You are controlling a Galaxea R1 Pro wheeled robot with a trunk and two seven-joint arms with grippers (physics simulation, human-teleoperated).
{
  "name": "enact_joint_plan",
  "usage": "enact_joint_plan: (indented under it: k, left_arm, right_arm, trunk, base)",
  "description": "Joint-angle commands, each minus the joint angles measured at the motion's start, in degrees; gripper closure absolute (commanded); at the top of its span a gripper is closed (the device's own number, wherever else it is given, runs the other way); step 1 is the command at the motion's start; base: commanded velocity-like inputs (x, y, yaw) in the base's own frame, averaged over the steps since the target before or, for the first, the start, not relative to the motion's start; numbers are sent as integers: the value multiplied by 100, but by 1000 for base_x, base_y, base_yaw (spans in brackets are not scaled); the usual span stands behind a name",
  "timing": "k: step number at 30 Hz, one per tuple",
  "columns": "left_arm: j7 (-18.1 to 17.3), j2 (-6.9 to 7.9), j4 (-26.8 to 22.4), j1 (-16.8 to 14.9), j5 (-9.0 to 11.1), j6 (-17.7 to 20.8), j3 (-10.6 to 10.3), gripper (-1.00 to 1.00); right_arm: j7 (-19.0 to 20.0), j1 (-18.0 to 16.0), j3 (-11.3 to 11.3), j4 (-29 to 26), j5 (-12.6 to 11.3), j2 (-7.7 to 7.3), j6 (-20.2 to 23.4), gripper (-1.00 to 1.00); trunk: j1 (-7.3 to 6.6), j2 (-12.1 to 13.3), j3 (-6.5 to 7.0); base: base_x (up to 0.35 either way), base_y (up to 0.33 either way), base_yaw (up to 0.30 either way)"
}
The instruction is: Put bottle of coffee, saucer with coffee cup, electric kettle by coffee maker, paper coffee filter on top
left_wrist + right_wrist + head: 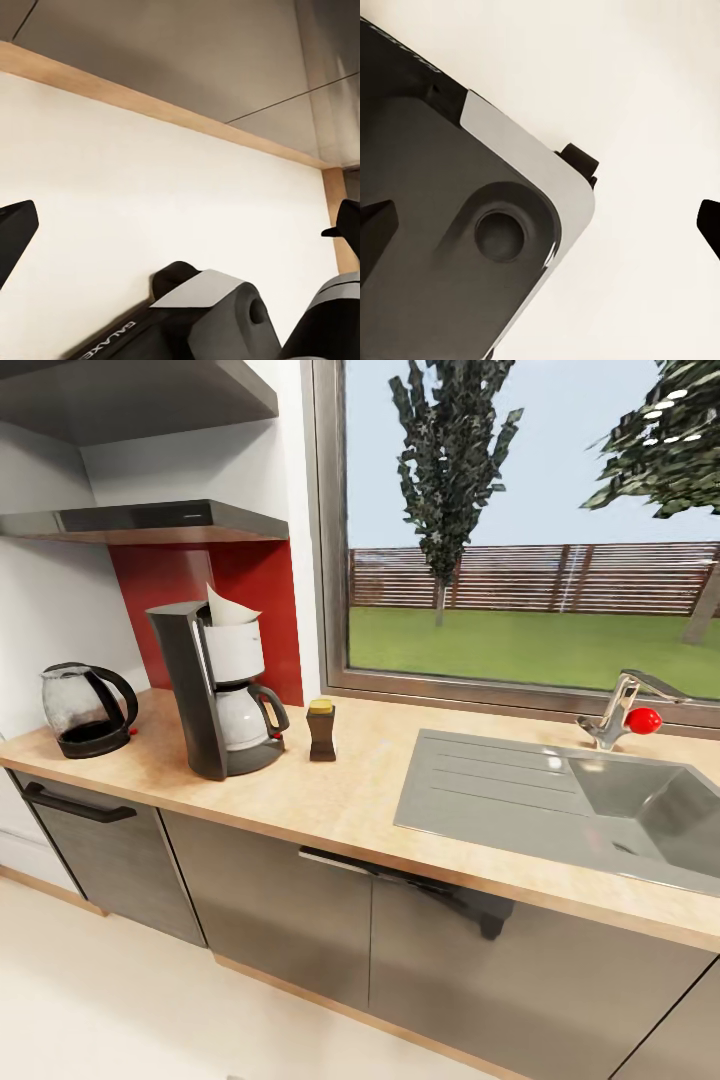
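head view: coffee maker [215, 690] stands on the countertop [330, 790] at about 9 o'clock from frame centre, with the paper coffee filter [228, 608] sitting in its top. bottle of coffee [321, 729] is just beside it, on its 3 o'clock side. electric kettle [87, 710] stands near its 9 o'clock side, apart from it. i see no saucer or cup on this stretch of counter.

left gripper [180, 225]: dark fingertips at opposite edges of the wrist view, spread wide, nothing between them, pale floor beneath. right gripper [547, 225]: likewise spread wide and empty, over the robot's own base.

judgement: saucer and cup remain to be fetched. i'd turn the base slowly to find them, arms tucked, then set the saucer in the free counter at the maker's 5 o'clock, clear of the bottle.
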Motion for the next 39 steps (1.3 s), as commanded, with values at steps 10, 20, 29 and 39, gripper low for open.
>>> enact_joint_plan:
  k: [10, 20, 29, 39]
  left_arm:
    - [3, 1, 2, -3, 27, -49, -52, -100]
    - [4, 1, 2, -3, 24, -49, -54, -100]
    - [4, 1, 2, -3, 27, -49, -51, -100]
    - [4, 1, 2, -3, 30, -49, -46, -100]
  right_arm:
    - [-10, -7, -11, 10, 59, -1, -42, -100]
    - [-12, -6, -11, 10, 59, -1, -42, -100]
    - [-13, -6, -11, 10, 59, -1, -42, -100]
    - [-13, -8, -11, 10, 59, -1, -42, -100]
  trunk:
    - [0, -3, -6]
    - [0, -3, -6]
    - [0, -3, -6]
    - [0, -3, -6]
  base:
    - [0, 0, 0]
    - [0, 0, -100]
    - [0, 0, -258]
    - [0, 0, -271]
